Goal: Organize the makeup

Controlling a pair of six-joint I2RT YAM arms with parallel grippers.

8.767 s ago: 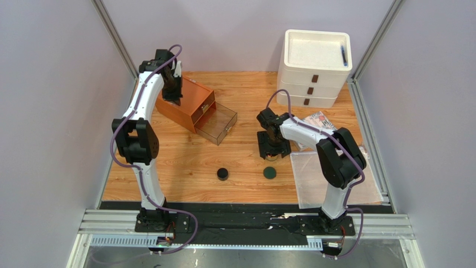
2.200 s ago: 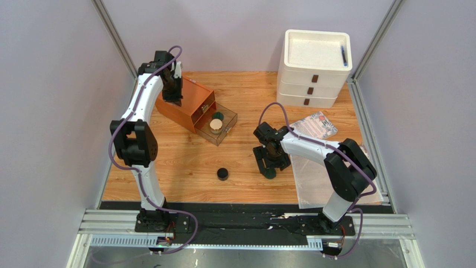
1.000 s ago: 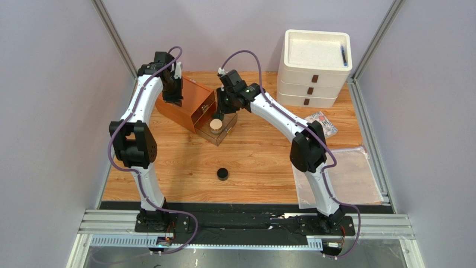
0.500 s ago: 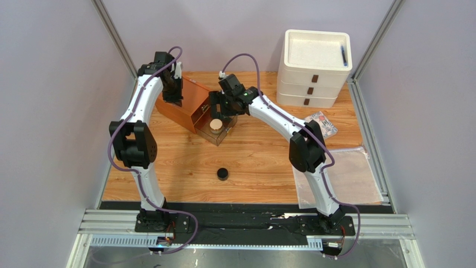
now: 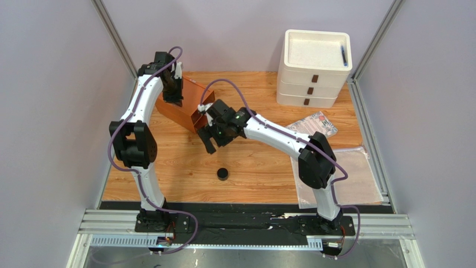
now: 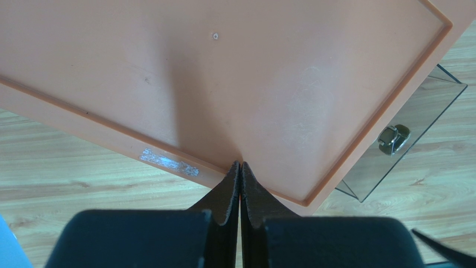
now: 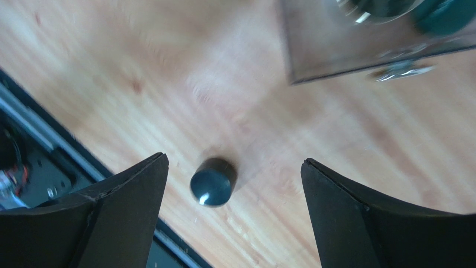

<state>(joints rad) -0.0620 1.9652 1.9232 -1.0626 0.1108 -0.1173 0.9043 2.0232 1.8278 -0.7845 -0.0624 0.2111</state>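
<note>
With jaws spread wide, the right gripper [image 7: 233, 163] frames the black round pot [image 7: 212, 181], upright on the wooden table [image 7: 139, 72] near its black-railed edge, well apart from the clear drawer [image 7: 335, 56].

The clear drawer [image 7: 313, 50] was empty at the start. Now a round jar [image 7: 380, 5] and a dark green disc [image 7: 447, 14] sit in it. A disc like that lay on the right side of the table [image 5: 257, 167] about 2 seconds ago, under my right gripper [image 5: 208, 137]. It is gone from that spot. 1 second ago the right arm was stretched out over the drawer. It has since pulled back toward me. The gripper now hangs between the drawer and the black round pot [image 5: 223, 173], with its fingers spread wide and nothing in them.
</note>
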